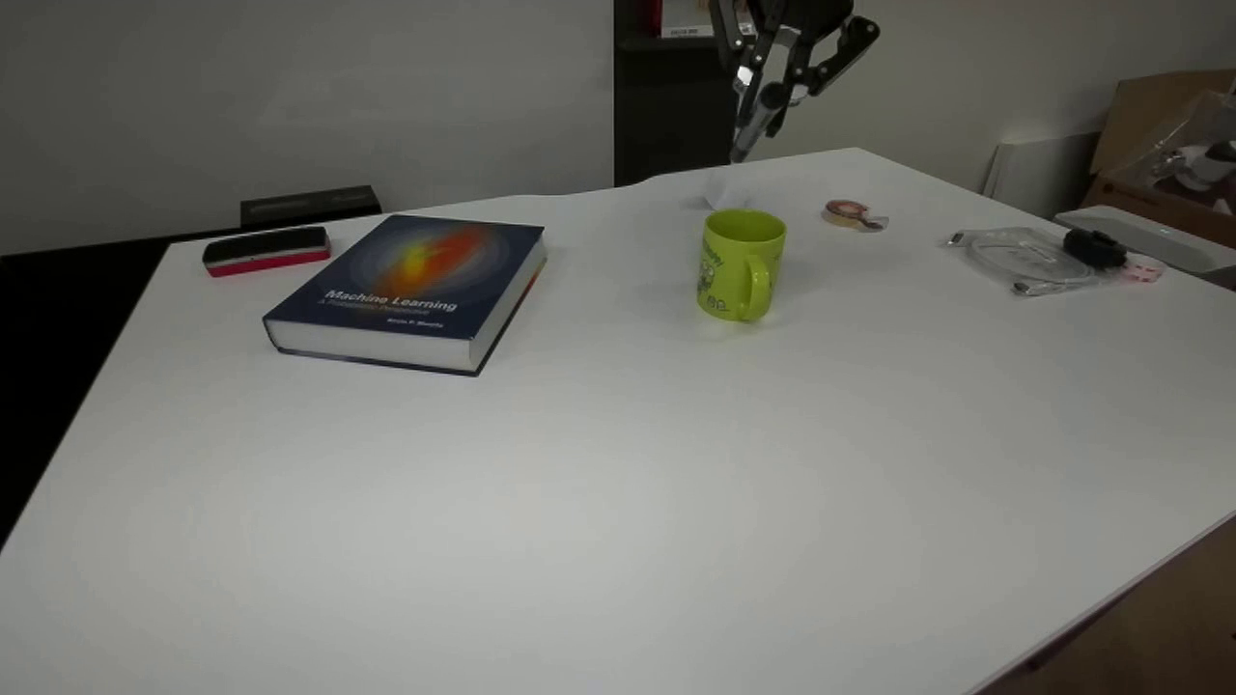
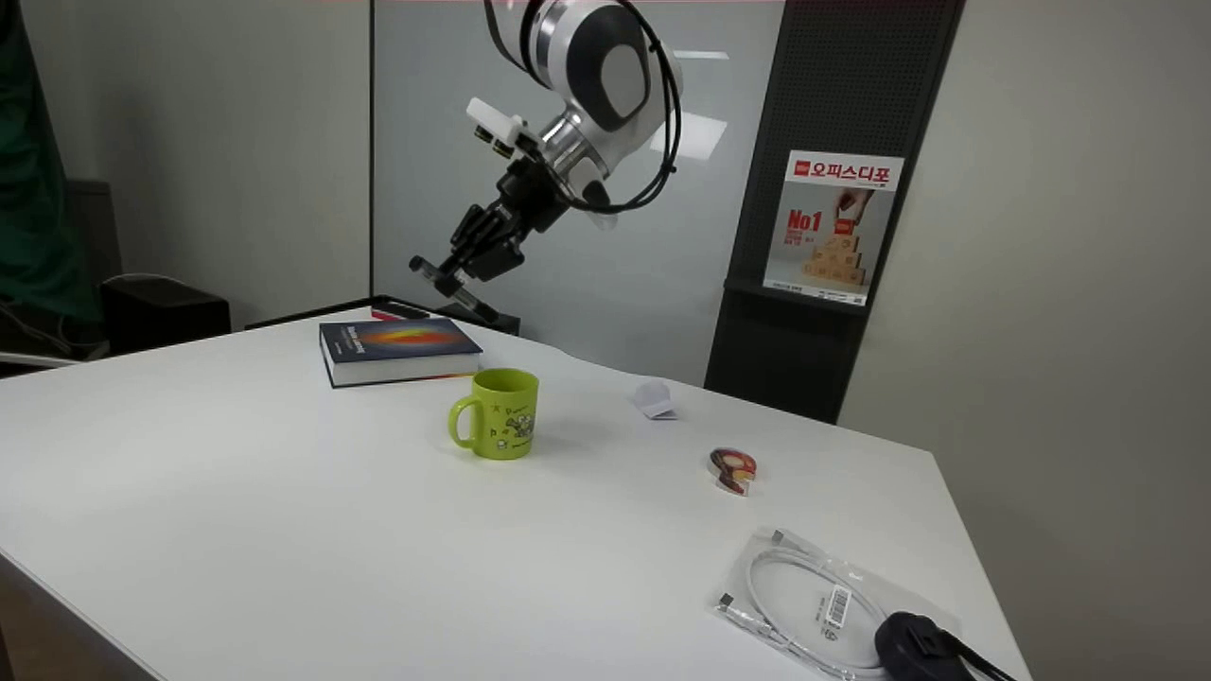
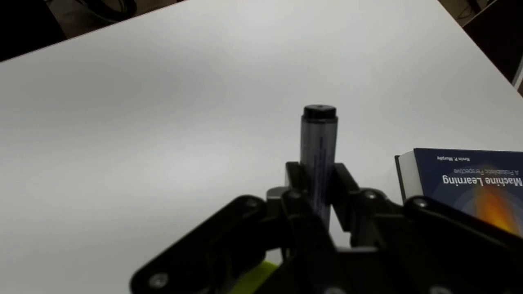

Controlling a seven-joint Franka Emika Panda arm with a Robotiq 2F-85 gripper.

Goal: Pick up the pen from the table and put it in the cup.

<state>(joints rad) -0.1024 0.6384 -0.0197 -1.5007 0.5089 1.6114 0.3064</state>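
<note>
The pen [image 1: 756, 125] has a grey barrel with black ends. My gripper [image 3: 318, 179] is shut on the pen's middle, and the pen [image 3: 318, 143] sticks out past the fingertips in the wrist view. In both exterior views the pen is tilted and held in the air above the far part of the white table [image 1: 579, 502]. The lime-green cup [image 2: 508, 421] stands upright on the table, lower than the gripper [image 2: 452, 276] and apart from it. A sliver of the cup [image 3: 255, 275] shows behind the gripper in the wrist view; the rest is hidden there.
A thick dark-blue book [image 1: 406, 290] lies beside the cup, with a red-and-black flat object [image 1: 267, 251] behind it. A crumpled paper [image 2: 653, 399], a tape roll [image 2: 733, 468] and a bagged cable [image 2: 823, 605] with a black piece [image 2: 918, 648] lie on the table.
</note>
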